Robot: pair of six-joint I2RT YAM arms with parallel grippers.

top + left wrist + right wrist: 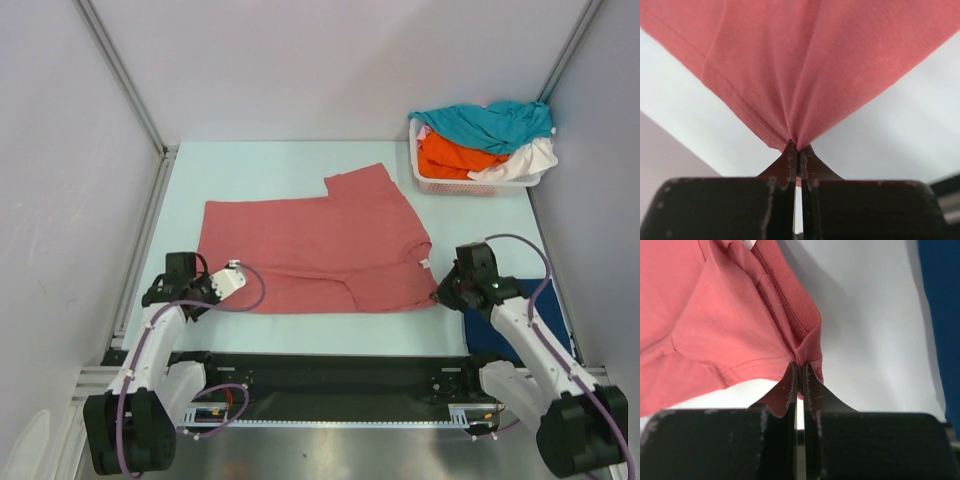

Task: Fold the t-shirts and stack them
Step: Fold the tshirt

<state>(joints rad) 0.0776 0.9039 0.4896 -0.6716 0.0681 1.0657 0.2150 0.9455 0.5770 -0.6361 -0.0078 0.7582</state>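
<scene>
Closest in, my left hand point(799, 148) is pinched fully together on a near corner of the salmon-red t-shirt point(310, 250), and the hem gathers to a point in the grip. My right hand point(800, 369) is clamped just as tight on the opposite near corner, beside a ribbed band. The shirt lies spread across the middle of the counter point(250, 160), one sleeve pointing to the far side.

It looks light, soft and limp, so I expect it to sag wherever it is unsupported. Corners and hems are the sensible holds, raised evenly.

A navy t-shirt point(940, 315) lies just beside my right hand and could snag. The basket point(470, 186) in the far right corner, holding the teal t-shirt point(490, 120), orange t-shirt point(450, 158) and white t-shirt point(525, 160), stands well apart.
</scene>
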